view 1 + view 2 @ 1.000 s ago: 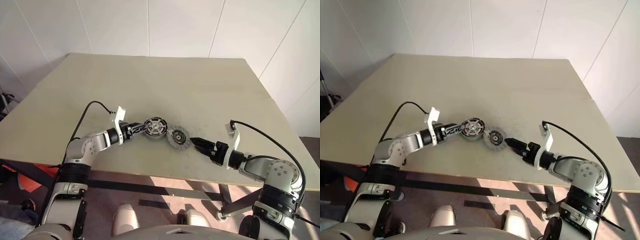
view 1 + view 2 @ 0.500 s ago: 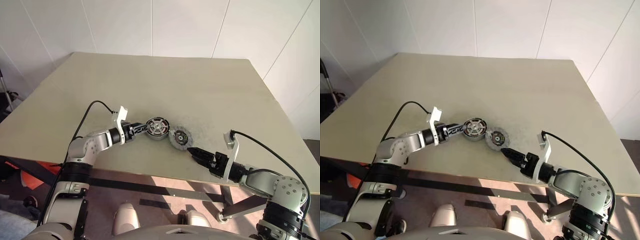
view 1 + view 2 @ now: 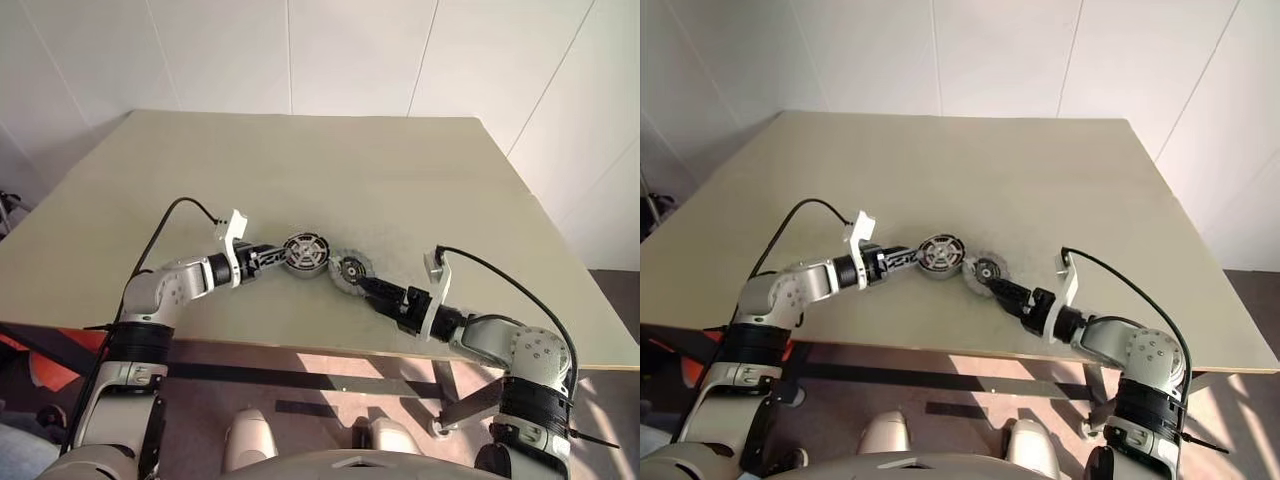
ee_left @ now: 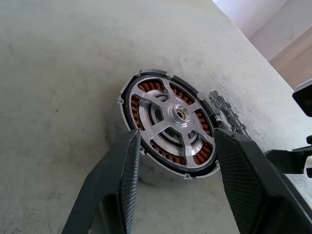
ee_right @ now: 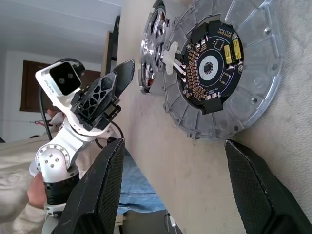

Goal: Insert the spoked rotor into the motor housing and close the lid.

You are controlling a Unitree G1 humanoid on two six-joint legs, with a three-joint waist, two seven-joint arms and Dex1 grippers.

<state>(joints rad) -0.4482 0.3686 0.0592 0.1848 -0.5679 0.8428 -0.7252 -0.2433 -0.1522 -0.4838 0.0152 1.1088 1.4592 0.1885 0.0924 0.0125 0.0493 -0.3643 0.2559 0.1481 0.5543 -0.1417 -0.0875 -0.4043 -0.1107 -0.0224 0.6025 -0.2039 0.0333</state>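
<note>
The motor housing (image 4: 146, 87) is a round grey cup lying near the table's front, tipped up on my left gripper's side. The spoked rotor (image 4: 178, 113) sits inside it, its silver spokes over copper windings. My left gripper (image 3: 275, 257) is shut on the housing, one finger on each side of its rim. Just to the right, the lid (image 3: 350, 271) leans against the housing, with a dark circuit board (image 5: 209, 63) at its centre. My right gripper (image 3: 366, 286) is open, its fingertips just short of the lid's near edge.
The beige table (image 3: 330, 170) stretches far behind the parts. Its front edge (image 3: 330, 347) runs just under my right forearm. White walls stand behind the table.
My right gripper has swung left and in towards the lid, with its wrist rolled. My left gripper and the housing have kept still. The camera has shifted a little.
</note>
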